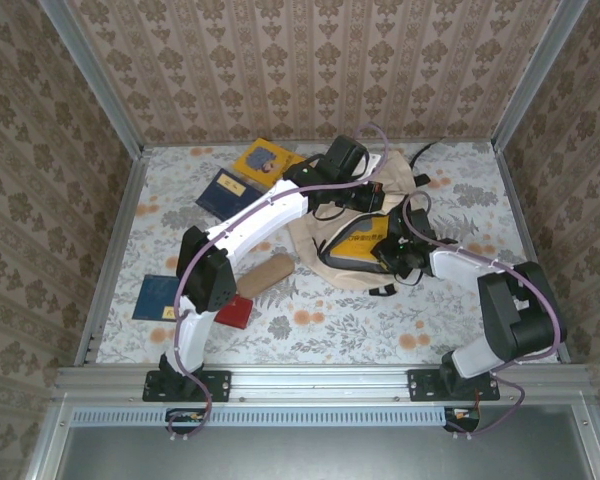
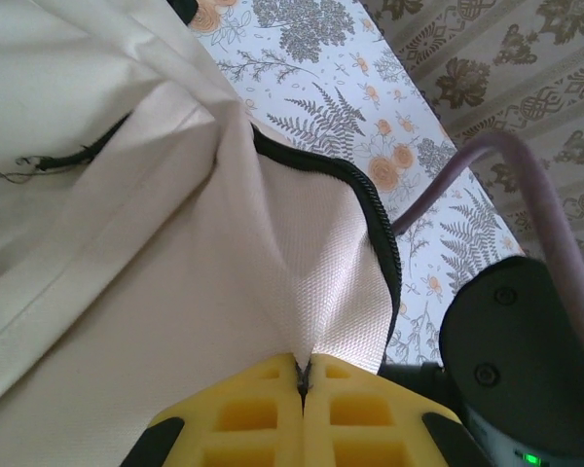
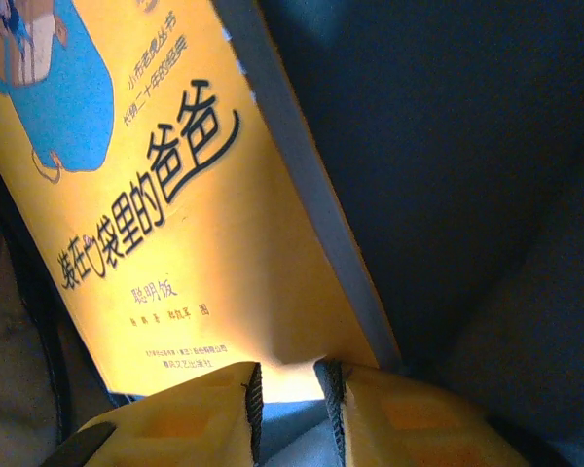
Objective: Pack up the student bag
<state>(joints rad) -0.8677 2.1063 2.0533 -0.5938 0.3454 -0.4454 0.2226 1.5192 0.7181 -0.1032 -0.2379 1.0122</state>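
Top external: high behind bases (image 1: pixel 187 383), looking down on whole table (image 1: pixel 460 215). Left wrist: tight on bag (image 2: pixel 127 292) cloth. Right wrist: tight on book (image 3: pixel 175 224) inside bag. All share bag, 12 o'clock from bases

Cover of yellow book (image 3: pixel 175 224), centre frame, large black slanted title 装在口袋里的爸爸, beneath it smaller 聪明饭, upper middle small line 小布老虎丛书, lowest lines on the cover too small to read.
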